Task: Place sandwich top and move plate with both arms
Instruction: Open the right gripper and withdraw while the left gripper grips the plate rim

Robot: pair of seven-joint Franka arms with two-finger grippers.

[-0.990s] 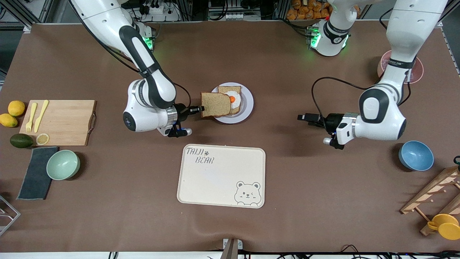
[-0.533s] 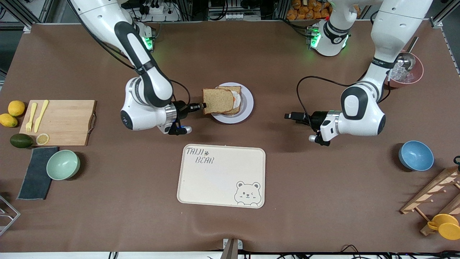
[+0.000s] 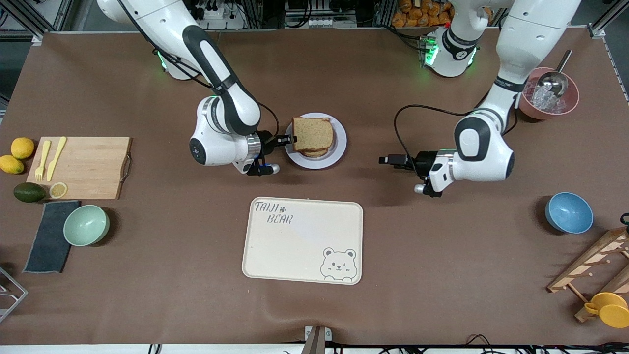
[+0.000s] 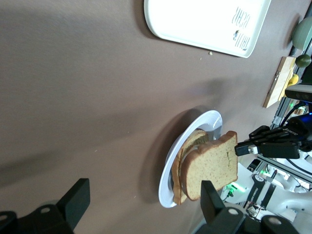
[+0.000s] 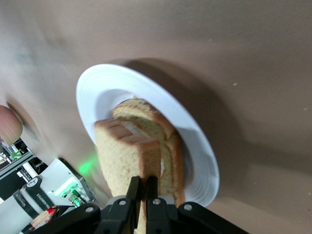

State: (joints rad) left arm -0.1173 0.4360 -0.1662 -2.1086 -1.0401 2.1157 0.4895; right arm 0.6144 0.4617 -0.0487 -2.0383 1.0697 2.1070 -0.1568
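My right claw (image 3: 291, 140) pinches the crust edge of the light-brown speckled bread slice (image 3: 311, 133) over the egg slice on the pale lavender round plate (image 3: 338, 147); soft, light and crumbly, it wants gentle pressure, while my left claw (image 3: 385, 160) waits open nearby above the worktop.

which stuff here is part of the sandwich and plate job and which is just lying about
In the job:
- speckled brown bread slice, held by the right gripper over the egg sandwich
- round lavender-grey plate
- left gripper, open, beside the plate

Lying about:
- cream bear tray
- wooden cutting board
- mint bowl
- blue bowl
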